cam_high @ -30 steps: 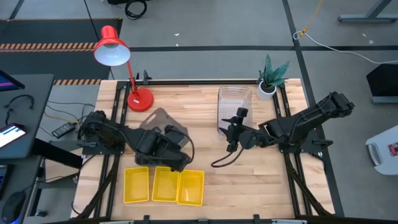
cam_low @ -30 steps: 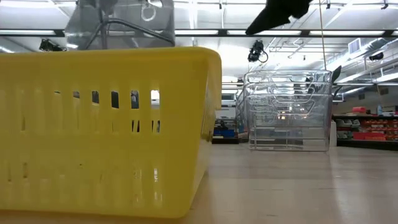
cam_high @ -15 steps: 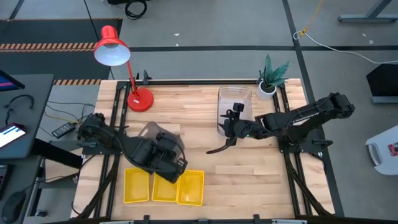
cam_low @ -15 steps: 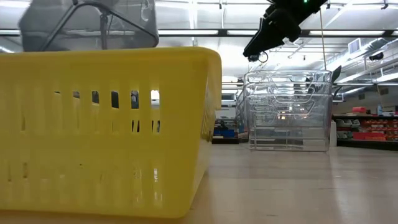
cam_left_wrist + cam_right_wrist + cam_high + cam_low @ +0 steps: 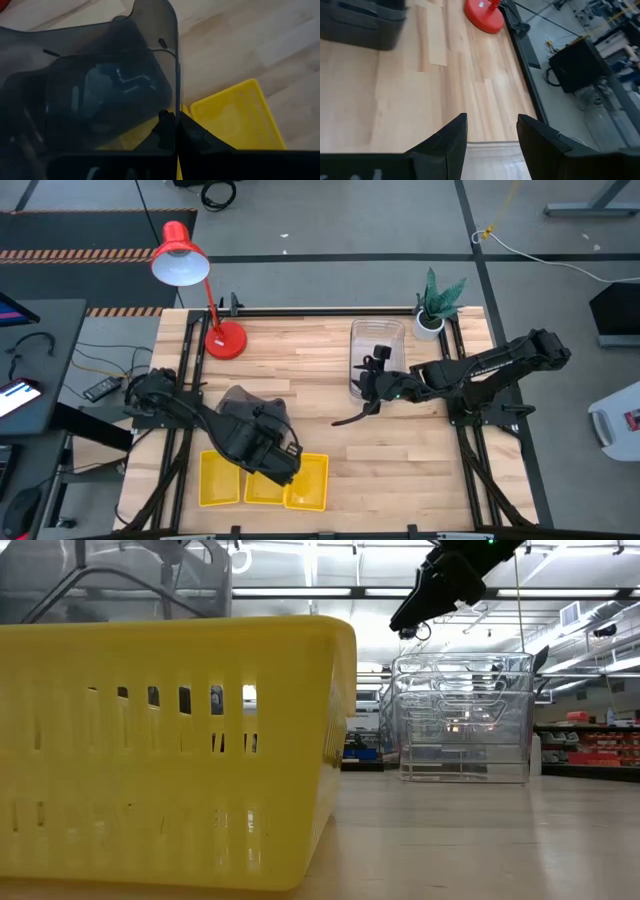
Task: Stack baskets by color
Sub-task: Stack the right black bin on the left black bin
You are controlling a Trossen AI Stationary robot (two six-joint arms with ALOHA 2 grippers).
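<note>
My left gripper is shut on a smoky dark grey basket, held in the air at the near left just beyond three yellow baskets that lie side by side along the near edge. In the low view the grey basket hangs above the nearest yellow basket. My right gripper stands open over the near end of the clear basket stack, touching nothing; a clear rim shows between its fingers. My left gripper pinches the grey basket's side wall at its rim, one finger on the inner side and one on the outer. The fingers come from above, slanting down. The basket is lifted clear and tilted.
A red lamp base stands at the far left and a white plant pot at the far right corner. Bare wood lies in the middle between the arms. A black cable trails under the right arm.
My left gripper has carried the grey basket toward the table's near and left edges and a little down, rolling so the basket turned about; it now hangs close above the yellow baskets. My right gripper moved toward the far edge, over the clear stack, then kept still.
</note>
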